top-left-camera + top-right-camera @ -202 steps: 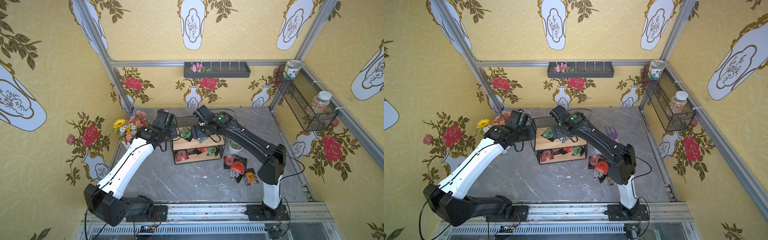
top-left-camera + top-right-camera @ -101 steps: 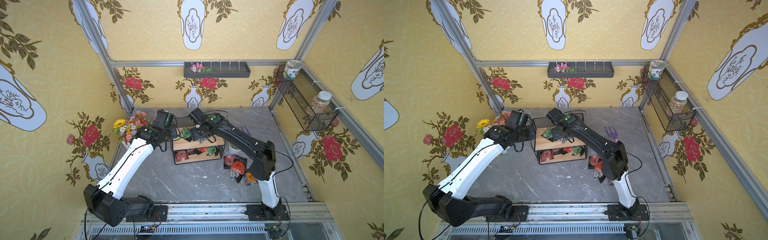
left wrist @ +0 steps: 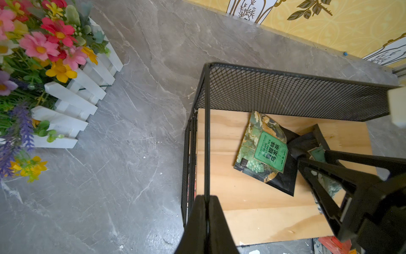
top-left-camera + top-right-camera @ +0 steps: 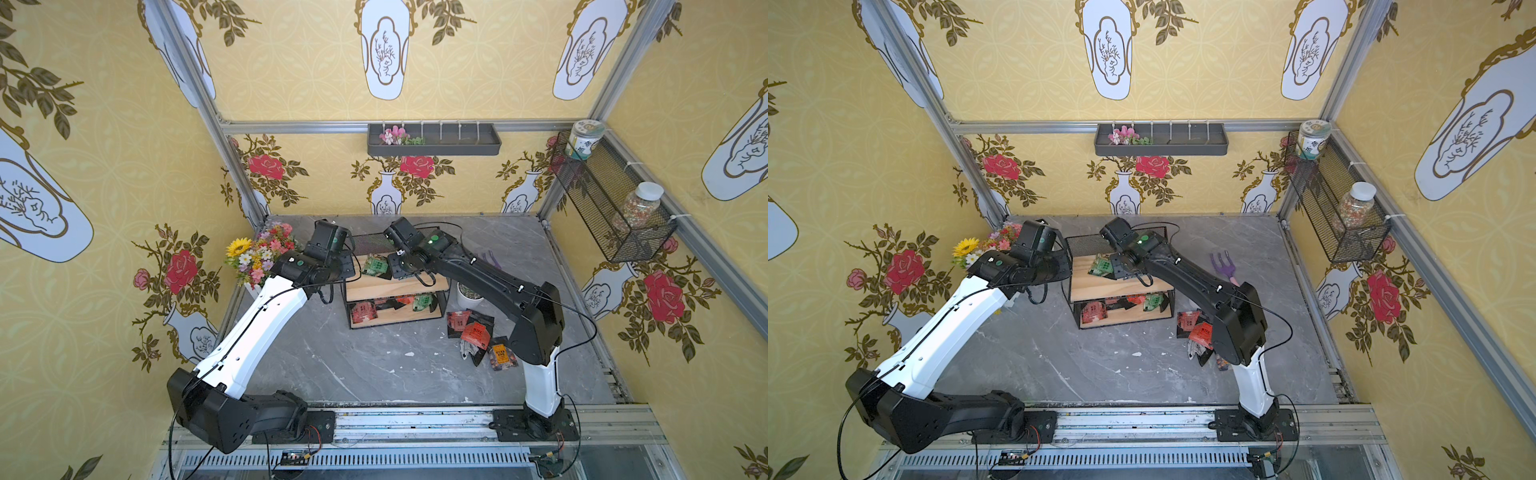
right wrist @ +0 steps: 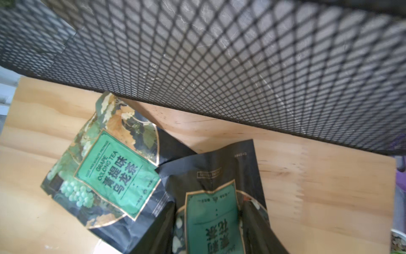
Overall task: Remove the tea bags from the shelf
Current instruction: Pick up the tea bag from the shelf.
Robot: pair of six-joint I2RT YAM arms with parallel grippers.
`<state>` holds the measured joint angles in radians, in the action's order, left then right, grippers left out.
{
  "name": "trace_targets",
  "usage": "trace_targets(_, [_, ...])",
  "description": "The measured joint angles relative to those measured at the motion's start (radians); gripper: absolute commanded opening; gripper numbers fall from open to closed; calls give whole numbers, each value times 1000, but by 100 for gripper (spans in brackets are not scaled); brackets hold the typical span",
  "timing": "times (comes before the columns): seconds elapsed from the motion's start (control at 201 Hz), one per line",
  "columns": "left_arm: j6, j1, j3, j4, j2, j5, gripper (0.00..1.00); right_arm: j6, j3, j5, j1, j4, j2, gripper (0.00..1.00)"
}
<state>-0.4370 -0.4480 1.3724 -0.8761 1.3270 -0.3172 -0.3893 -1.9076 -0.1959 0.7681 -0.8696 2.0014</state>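
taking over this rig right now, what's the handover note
Left gripper: shut on the shelf frame wire.
Right gripper: jaws either side of a green tea bag on the top board; firm grip unclear.
Second green tea bag lies beside it, partly overlapping.
Done: a pile of tea bags lies on the table near the right arm.
Left: both top-board bags, plus the lower-board tea bags, red and green.
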Motion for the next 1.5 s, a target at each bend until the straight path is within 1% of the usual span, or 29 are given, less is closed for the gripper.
trace_targets(0.159, [0, 0, 0, 0, 0, 0, 0, -11, 15, 6, -3, 2, -14, 39])
trace_targets(0.368, [0, 0, 0, -1, -1, 0, 0, -35, 27, 32, -12, -11, -32, 27])
trace_targets(0.617, [-2, 0, 0, -2, -3, 1, 0, -56, 22, 62, -16, -51, -48, 15])
trace_targets(0.831, [-5, 0, 0, -1, -4, 1, 0, -59, 15, 41, 0, -82, -105, 9])
trace_targets(0.991, [-8, 0, 0, -1, -4, 1, 0, -58, 34, 15, 23, -77, -171, 8])
trace_targets(1.1, [-8, 0, 0, -1, -4, 1, 0, -59, 90, 0, 44, -72, -232, 7])
trace_targets(1.25, [-8, 0, 0, -1, -4, 1, 0, -83, 218, -23, 101, -68, -338, 6])
trace_targets(1.384, [-8, 0, 0, -1, -5, 0, 0, -151, 388, -48, 167, -69, -447, 6])
trace_targets(1.503, [-8, 0, 0, -1, -6, 0, 0, -243, 566, -69, 179, -74, -564, 6])
